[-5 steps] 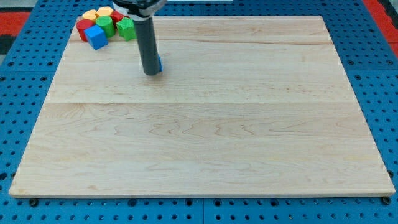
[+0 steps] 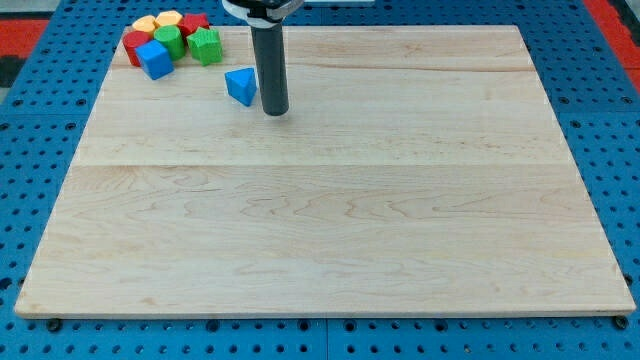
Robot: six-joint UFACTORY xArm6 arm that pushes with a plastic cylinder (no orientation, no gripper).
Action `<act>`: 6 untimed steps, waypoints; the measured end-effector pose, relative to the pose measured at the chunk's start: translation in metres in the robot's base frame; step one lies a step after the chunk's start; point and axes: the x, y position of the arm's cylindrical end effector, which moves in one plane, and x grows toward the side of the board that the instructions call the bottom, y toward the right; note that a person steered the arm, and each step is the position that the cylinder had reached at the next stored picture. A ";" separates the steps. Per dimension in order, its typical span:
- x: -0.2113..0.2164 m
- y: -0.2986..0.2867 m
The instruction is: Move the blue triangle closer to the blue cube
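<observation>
The blue triangle (image 2: 240,85) lies on the wooden board near the view's top left. My tip (image 2: 275,111) rests on the board just to the triangle's right and a little below it, close to it or touching its right side. The blue cube (image 2: 155,60) sits further to the view's left and slightly higher, at the lower edge of a cluster of blocks. The rod rises from the tip to the view's top.
The cluster at the board's top left corner holds two green blocks (image 2: 204,45), red blocks (image 2: 133,43), a yellow block (image 2: 168,20) and an orange block (image 2: 145,24). The board (image 2: 330,210) lies on a blue pegboard surface.
My tip has moved to the view's right, from in front of the triangle to its right side. The blue triangle, mostly hidden behind the rod before, now shows fully.
</observation>
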 end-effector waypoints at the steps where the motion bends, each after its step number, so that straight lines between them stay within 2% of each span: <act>1: -0.022 -0.020; 4: -0.074 -0.100; 6: -0.078 -0.101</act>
